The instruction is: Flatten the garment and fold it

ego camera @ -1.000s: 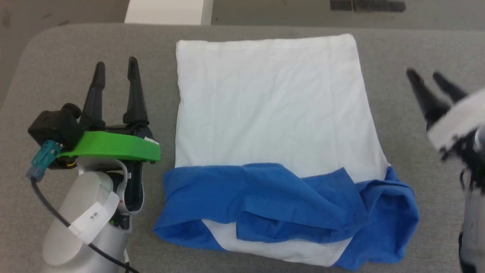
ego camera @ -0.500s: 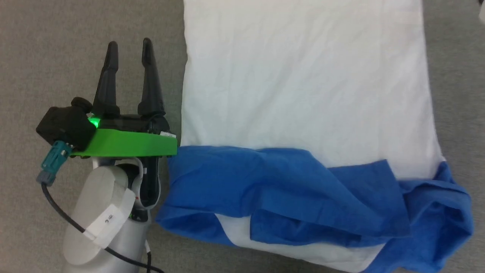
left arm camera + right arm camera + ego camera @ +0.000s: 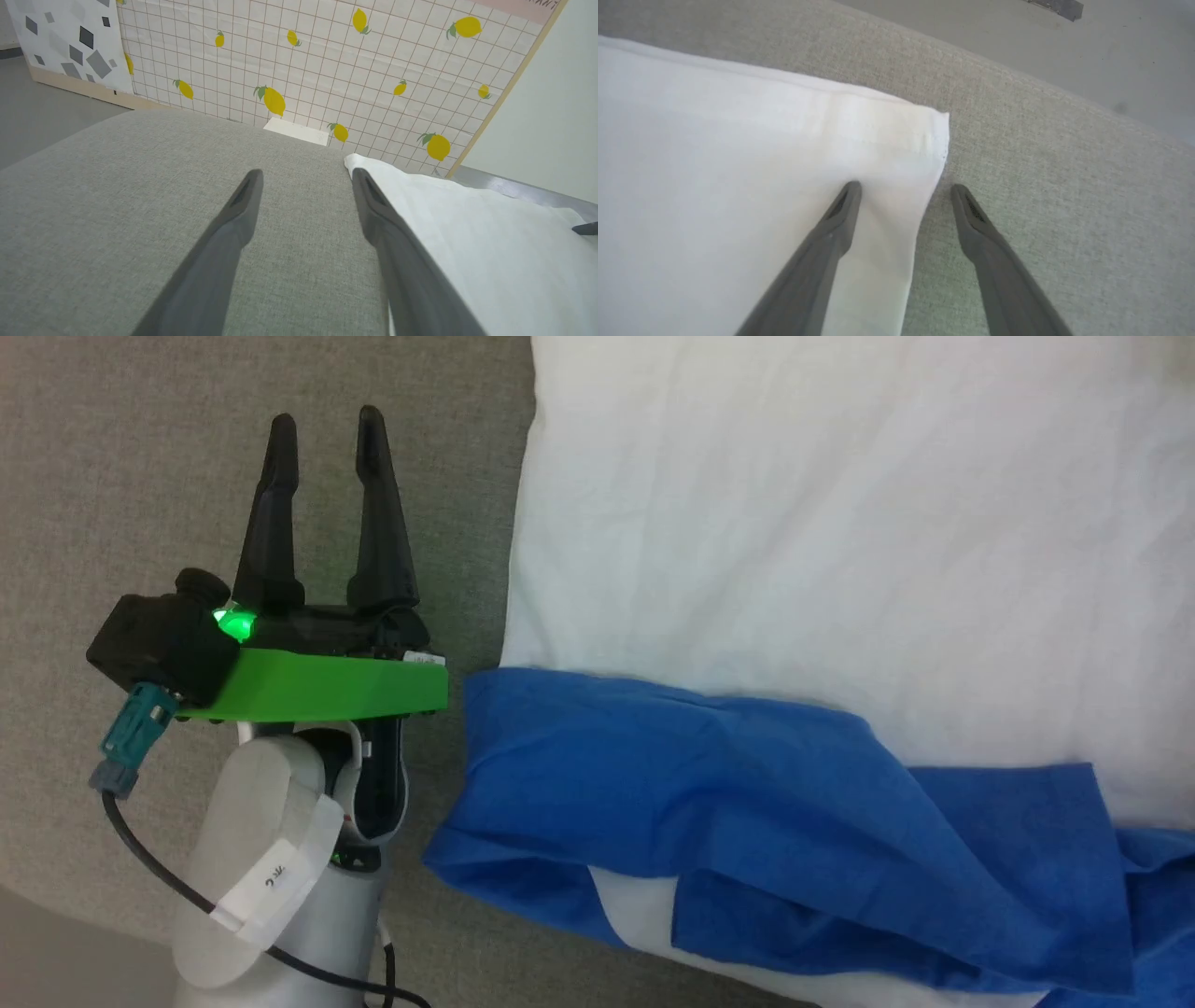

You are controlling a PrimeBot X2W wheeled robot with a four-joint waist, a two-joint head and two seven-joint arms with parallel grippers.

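The garment (image 3: pixel 822 551) lies spread on a grey cushioned surface (image 3: pixel 112 457), its white body toward the far side and its blue sleeves (image 3: pixel 709 793) bunched across the near end. My left gripper (image 3: pixel 327 425) stands open over bare grey fabric, just left of the garment's left edge. In the left wrist view the white cloth (image 3: pixel 472 233) runs along the right finger, and my left gripper (image 3: pixel 306 173) holds nothing. My right gripper (image 3: pixel 903 186) is open and straddles the white side edge near the far hem corner (image 3: pixel 924 135), one finger over cloth, one over the surface.
A tiled wall panel with lemon prints (image 3: pixel 327 70) stands beyond the cushion's far edge. A white block (image 3: pixel 296 131) sits at its foot. Grey floor (image 3: pixel 1017 32) lies past the cushion on the right. A dark fingertip (image 3: pixel 586 228) shows at the far right of the left wrist view.
The head camera has dropped closer and shifted, so the garment now looks larger and further right. My right gripper has left the head view. My left gripper keeps its open stance beside the cloth.
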